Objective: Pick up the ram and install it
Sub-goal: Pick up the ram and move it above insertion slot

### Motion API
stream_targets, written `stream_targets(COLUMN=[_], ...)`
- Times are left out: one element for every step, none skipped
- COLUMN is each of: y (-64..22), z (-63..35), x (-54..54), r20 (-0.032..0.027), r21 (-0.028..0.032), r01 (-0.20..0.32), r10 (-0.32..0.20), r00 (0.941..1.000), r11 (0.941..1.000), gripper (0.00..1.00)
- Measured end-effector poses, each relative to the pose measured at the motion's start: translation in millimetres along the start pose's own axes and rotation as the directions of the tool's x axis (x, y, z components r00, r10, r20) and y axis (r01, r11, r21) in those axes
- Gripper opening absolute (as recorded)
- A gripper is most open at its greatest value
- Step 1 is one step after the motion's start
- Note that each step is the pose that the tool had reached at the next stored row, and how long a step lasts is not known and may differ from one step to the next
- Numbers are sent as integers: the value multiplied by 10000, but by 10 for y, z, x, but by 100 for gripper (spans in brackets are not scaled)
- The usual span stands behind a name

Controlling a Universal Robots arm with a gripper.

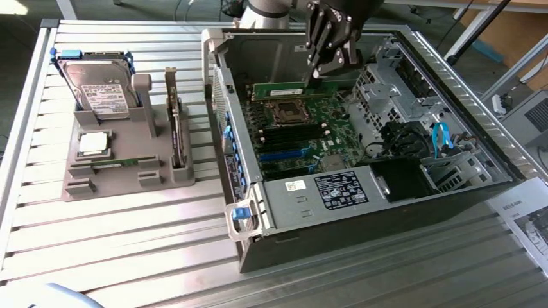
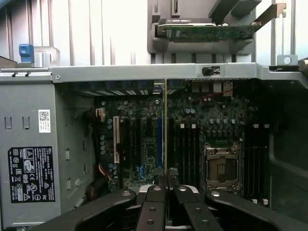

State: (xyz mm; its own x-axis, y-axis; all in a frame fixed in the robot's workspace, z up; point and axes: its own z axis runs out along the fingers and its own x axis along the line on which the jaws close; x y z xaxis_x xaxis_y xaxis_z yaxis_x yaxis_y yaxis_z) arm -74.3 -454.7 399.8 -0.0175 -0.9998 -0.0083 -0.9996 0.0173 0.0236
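Note:
My gripper (image 1: 319, 76) hangs inside the open computer case (image 1: 479, 186), shut on the ram (image 1: 287, 90), a narrow green stick held level above the motherboard (image 1: 296, 138). In the wrist view the ram (image 2: 165, 125) is edge-on, a thin line running out from between the black fingers (image 2: 153, 199). That line lies over the board between the blue slot (image 2: 159, 139) and the black memory slots (image 2: 185, 149) beside the processor socket (image 2: 222, 166). The ram's lower edge stands clear of the board.
A grey parts holder (image 1: 102, 186) on the exterior view's left carries a hard drive (image 1: 101, 90), a silver-topped processor (image 1: 92, 144), an upright expansion card (image 1: 176, 128) and a second green stick (image 1: 115, 164). Cables, a blue strap (image 1: 441, 138) and the power supply (image 1: 342, 189) crowd the case.

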Motion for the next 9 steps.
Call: stream_targets(y=[-32, -55, -81, -103, -126, -149, -171, -192, -217], z=[-1, -1, -2, -2, -3, -3, -4, -5, -5], x=[-1, -1, -1, -2, -2, -2, -3, -3, -4], r20=[0, 0, 0, 0, 0, 0, -1, -1, 0], r21=[0, 0, 0, 0, 0, 0, 0, 0, 0], r01=[3, 5, 9, 10, 12, 14, 15, 17, 19], r10=[-3, -5, -9, -10, -12, -14, -15, -17, -19], r00=[10000, 10000, 10000, 10000, 10000, 10000, 10000, 10000, 10000], r11=[10000, 10000, 10000, 10000, 10000, 10000, 10000, 10000, 10000], gripper=[12, 12, 12, 12, 12, 12, 12, 12, 12])
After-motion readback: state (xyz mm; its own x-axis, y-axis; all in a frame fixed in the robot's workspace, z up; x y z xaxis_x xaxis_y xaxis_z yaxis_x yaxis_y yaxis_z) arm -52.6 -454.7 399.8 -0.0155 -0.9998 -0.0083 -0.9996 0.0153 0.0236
